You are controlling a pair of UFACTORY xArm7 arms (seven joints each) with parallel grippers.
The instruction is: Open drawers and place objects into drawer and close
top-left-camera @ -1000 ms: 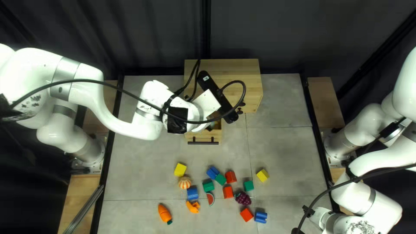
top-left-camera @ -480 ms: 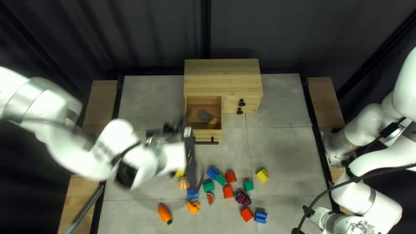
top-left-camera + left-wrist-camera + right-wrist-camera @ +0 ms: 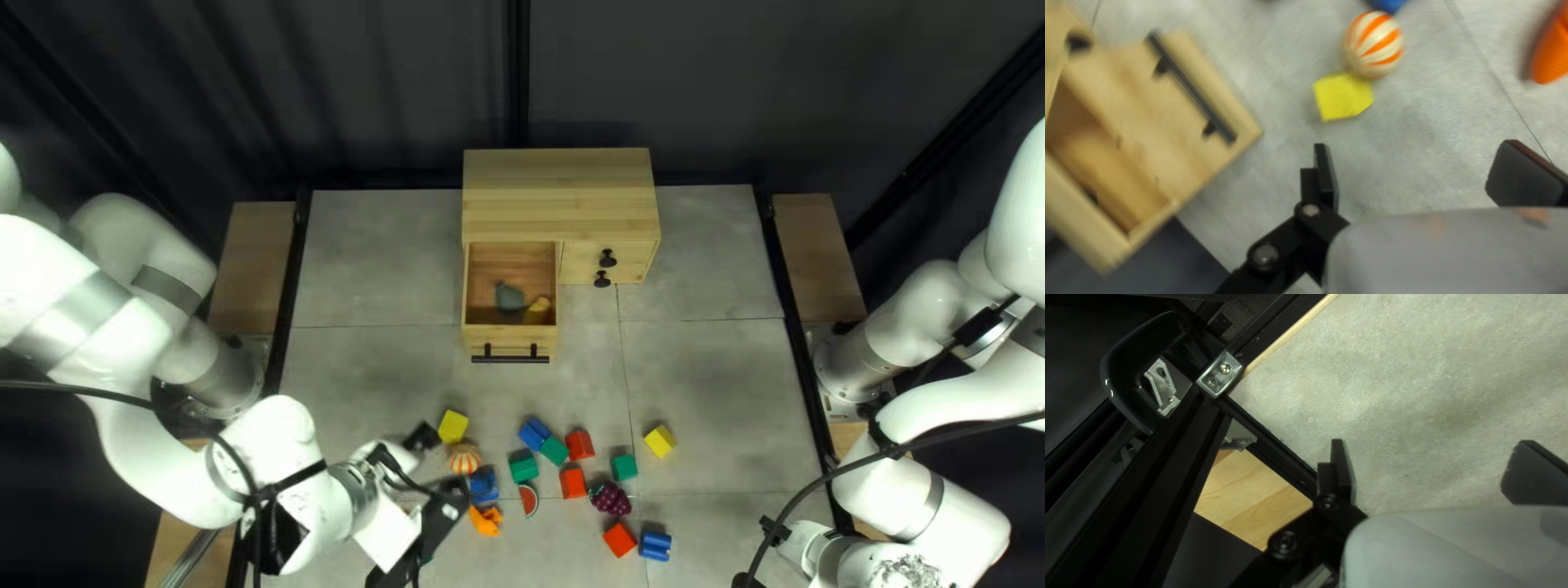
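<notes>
The left gripper [image 3: 438, 468] is near the yellow block [image 3: 453, 426] and the striped ball [image 3: 464, 458], which touch each other. In the left wrist view its 2 fingers stand wide apart, and the block lies ahead of them on the table [image 3: 1421, 103]. The right gripper [image 3: 1426, 463] also has its 2 fingers wide apart, above the table and beside a black frame [image 3: 1148, 484].

The cabinet [image 3: 557, 185] stands at the far edge of the table. Its drawer [image 3: 550, 346] with the bar handle [image 3: 509, 359] is pulled open, and it contains 2 things: a grey-green toy [image 3: 508, 296] and, just beside it, a yellow toy [image 3: 538, 311]. On the cabinet front, to the right of this drawer in the top left view, there are 2 black knobs [image 3: 607, 258].

In front of the cabinet are 11 blocks in total: 3 red, 3 green, 3 blue and 2 yellow. Among them lie the grapes [image 3: 611, 500] and the watermelon slice [image 3: 529, 501]. The carrot [image 3: 1551, 51] is mostly hidden by the left arm in the top left view.
</notes>
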